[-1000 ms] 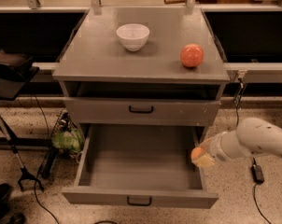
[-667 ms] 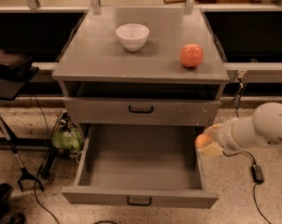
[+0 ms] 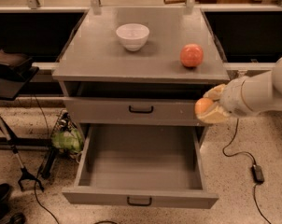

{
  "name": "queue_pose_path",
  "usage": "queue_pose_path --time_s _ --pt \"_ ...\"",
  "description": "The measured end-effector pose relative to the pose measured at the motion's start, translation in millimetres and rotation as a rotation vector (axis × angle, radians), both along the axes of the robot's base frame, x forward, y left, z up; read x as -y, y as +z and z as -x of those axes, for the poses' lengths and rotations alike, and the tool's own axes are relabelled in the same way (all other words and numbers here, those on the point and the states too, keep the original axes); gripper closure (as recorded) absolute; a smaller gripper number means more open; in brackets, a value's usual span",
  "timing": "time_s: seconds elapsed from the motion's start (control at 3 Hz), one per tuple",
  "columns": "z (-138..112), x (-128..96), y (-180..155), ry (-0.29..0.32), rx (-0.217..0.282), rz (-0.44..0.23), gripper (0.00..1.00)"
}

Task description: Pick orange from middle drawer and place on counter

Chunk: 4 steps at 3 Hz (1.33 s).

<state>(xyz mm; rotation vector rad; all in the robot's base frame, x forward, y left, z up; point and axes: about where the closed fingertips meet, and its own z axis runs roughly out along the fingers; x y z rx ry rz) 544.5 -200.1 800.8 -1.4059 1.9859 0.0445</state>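
"One object was gripped at that moment. Which was it, and where was it held?" was asked by the trainee.

"The orange (image 3: 201, 106) was clamped between the two tan fingers (image 3: 215, 91) of the gripper (image 3: 205, 106), which were closed on it, one above and one below. It was held just off the right front corner of the cabinet. That was level with the closed upper drawer front (image 3: 131, 110), above the open, empty middle drawer (image 3: 141, 164) and below the counter (image 3: 108, 59)."

"How was the arm posed?"

"The white forearm (image 3: 257, 94) was extended in from the right, roughly horizontal, with the gripper pointed left toward the cabinet."

"How was the placing step to be done well?"

"It was judged that the orange should be raised clear of the counter's front edge before any inward travel, so that the overhang was not struck. A bare patch was to be chosen in front of the white bowl (image 3: 132, 35) and left of the reddish fruit (image 3: 191, 55), apart from both. The orange was to be lowered until contact was made. The fingers were then to be opened slowly, since a round fruit was expected to roll."
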Motion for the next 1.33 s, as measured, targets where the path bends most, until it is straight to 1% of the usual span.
queue_pose_path --time_s 0.33,0.67,1.0,1.33 --pt "-5 -22 62 0.055 0.078 0.024 1.0" --pt "-17 -61 109 0.135 0.142 0.039 1.0" --pt "-48 -107 129 0.19 0.167 0.045 1.0" --pt "-90 -129 138 0.186 0.173 0.035 1.0"
